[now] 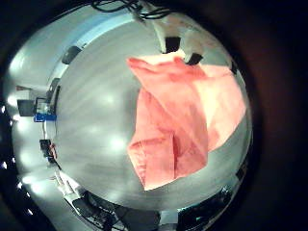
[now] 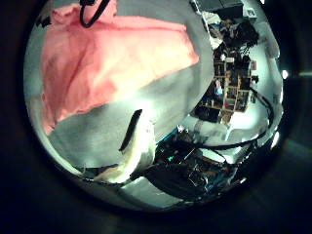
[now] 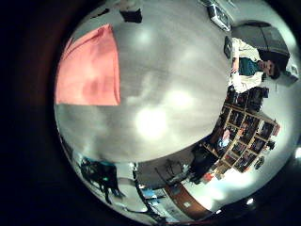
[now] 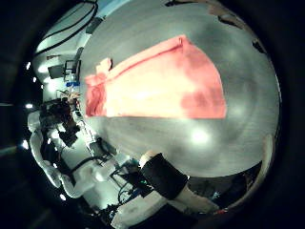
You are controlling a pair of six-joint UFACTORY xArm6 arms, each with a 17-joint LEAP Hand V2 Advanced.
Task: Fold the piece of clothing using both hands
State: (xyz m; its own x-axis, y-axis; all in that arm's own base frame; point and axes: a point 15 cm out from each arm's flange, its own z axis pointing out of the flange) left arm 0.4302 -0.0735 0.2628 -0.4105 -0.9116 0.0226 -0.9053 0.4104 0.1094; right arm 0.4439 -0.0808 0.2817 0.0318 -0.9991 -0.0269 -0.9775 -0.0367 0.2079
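The piece of clothing [image 1: 183,115] lies on the table [image 1: 91,106], partly folded, with one layer turned over at one end and some wrinkles. It also shows spread flat in the left thumb side view [image 2: 102,58] and in both right palm views [image 4: 157,86] [image 3: 89,66]. Both palms are well above the table, apart from the cloth. One finger of my left hand [image 2: 132,151] reaches out straight with nothing in it. The fingers of my right hand [image 4: 176,189] hang relaxed and hold nothing. White and black hand parts [image 1: 178,43] sit by the cloth's far edge; whose they are is unclear.
The round-looking table [image 3: 160,104] has bare surface all around the cloth. Shelves with clutter [image 2: 229,83] and other equipment [image 4: 67,119] stand beyond the table's edges.
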